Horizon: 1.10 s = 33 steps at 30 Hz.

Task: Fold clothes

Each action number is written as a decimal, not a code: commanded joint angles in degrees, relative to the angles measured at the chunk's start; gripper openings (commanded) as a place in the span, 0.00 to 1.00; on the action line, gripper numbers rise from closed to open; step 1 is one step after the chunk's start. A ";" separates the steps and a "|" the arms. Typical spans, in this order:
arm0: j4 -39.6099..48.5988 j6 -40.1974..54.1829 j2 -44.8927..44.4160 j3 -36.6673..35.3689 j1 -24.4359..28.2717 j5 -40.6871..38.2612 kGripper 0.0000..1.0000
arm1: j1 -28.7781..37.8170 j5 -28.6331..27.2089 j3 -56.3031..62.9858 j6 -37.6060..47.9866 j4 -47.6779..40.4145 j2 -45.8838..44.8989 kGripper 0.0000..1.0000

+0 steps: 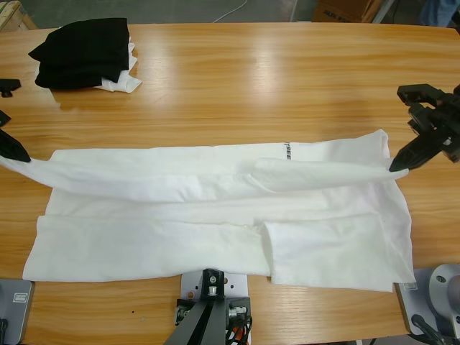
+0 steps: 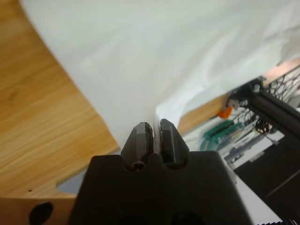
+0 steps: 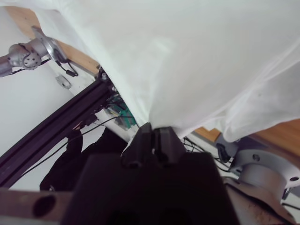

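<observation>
The wooden table (image 1: 237, 65) runs the full width of the high view, with bare boards along its far half. The white T-shirt (image 1: 215, 215) lies across the near half, spread lengthwise from the left edge to the right. Its far long edge lies flat, and a layer held up between the grippers forms a raised band across the middle. A small dark print (image 1: 287, 149) shows on the flat strip beyond that band, right of centre. The near portion lies flat, with one sleeve panel at the lower right.

A folded black garment (image 1: 83, 52) sits at the far left corner of the table, well apart from the shirt, resting on a small piece of white cloth (image 1: 122, 84).

The left gripper (image 1: 16, 151) is at the left edge, its jaws pressed together on the shirt's left end. The left wrist view shows that gripper (image 2: 154, 133) pinching a fold of white fabric.

The right gripper (image 1: 397, 164) is at the right side, its jaws likewise closed on the shirt's right end; the right wrist view shows the gripper (image 3: 153, 133) with fabric gathered into it.
</observation>
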 commanded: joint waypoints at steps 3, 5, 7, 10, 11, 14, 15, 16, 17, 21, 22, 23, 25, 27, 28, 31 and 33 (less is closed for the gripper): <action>2.86 0.42 4.31 3.04 -2.73 0.49 0.00 | 1.39 -2.87 1.10 5.21 2.06 -3.63 0.00; 3.17 0.33 4.28 3.59 -2.73 1.71 0.00 | 1.43 -4.58 1.15 7.46 2.41 -3.80 0.93; 3.44 0.08 3.93 4.36 -2.73 3.18 0.00 | 1.43 -4.84 1.08 8.33 2.72 -4.09 1.00; 3.39 -0.44 1.94 4.62 -2.65 4.66 0.44 | 1.43 -7.11 0.82 10.03 3.18 -4.68 1.00; 3.39 -0.64 1.32 4.61 -2.38 5.87 0.58 | 1.43 -7.57 0.78 10.49 3.29 -5.03 1.00; 3.14 -1.87 0.83 4.31 -1.68 9.32 0.64 | 1.43 -8.37 0.62 10.98 3.60 -6.14 1.00; 3.12 -2.06 1.04 4.01 -1.66 9.32 0.64 | 1.43 -8.66 0.62 11.05 3.62 -6.27 1.00; 3.19 -2.24 1.20 3.76 -1.70 9.32 0.64 | 1.43 -8.81 0.61 11.05 3.62 -6.32 1.00; 3.24 -2.38 1.11 3.55 -1.77 9.32 0.64 | 1.43 -8.90 0.52 11.02 3.62 -6.18 1.00; 3.53 -2.87 0.62 3.29 -3.89 9.19 0.64 | 1.43 -5.25 0.11 7.76 3.11 -5.02 1.00; 3.47 -2.99 1.06 3.20 -5.49 9.14 0.64 | 1.43 -2.84 0.06 6.01 2.41 -5.11 1.00; 3.40 -3.10 1.92 2.76 -7.69 8.89 0.65 | 1.43 0.10 0.43 4.95 1.23 -5.67 1.00; 3.14 -2.98 3.70 0.67 -13.63 6.84 0.66 | 1.43 3.61 3.08 5.90 -2.95 -8.46 1.00; 2.31 -2.91 4.26 -1.37 -18.66 3.02 0.67 | 1.43 -2.63 8.02 13.42 -11.09 -14.76 1.00; 0.50 -3.73 3.61 -1.34 -19.78 1.12 0.68 | 1.43 -5.28 10.96 18.96 -15.82 -19.13 1.00; -10.99 -12.61 -2.37 4.62 -22.76 1.58 0.76 | 1.43 -9.55 22.17 31.92 -30.87 -29.10 0.99; -17.53 -16.72 -5.30 9.30 -23.53 2.41 0.76 | 1.43 -11.93 27.29 34.06 -38.25 -32.90 0.93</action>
